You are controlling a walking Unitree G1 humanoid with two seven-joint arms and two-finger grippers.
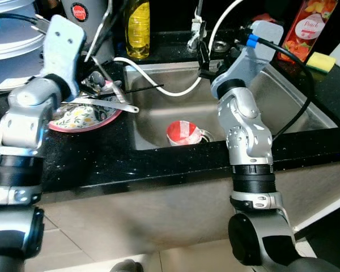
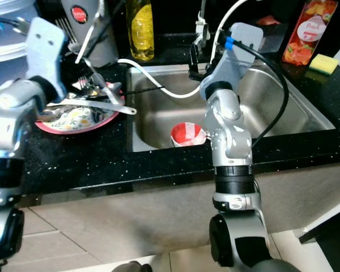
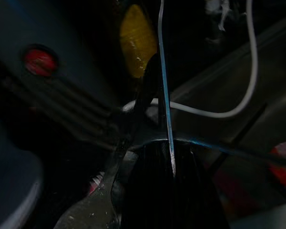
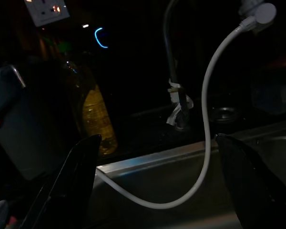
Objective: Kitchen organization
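- Left eye view: the left gripper [image 1: 96, 72] is held over the floral plate [image 1: 82, 116] of cutlery by the sink [image 1: 158, 122]; a red cup [image 1: 183, 132] lies in the basin
- Right eye view: "Peach" is read on the juice carton [image 2: 306, 31]
- Left wrist view: a thin metal utensil [image 3: 166, 95] is pinched, judged lifted for sorting
- Right wrist view: the right gripper [image 4: 157, 157] is spread wide before the oil bottle [image 4: 97, 117]

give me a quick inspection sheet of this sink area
surface: black counter around a steel sink
job's things: floral plate with utensils left of the sink; red cup in the sink
clutter: oil bottle, juice carton, yellow sponge
end effectors: left end effector shut on a utensil over the plate; right end effector open by the tap
cables: white hose looping into the sink
surroundings: tiled floor
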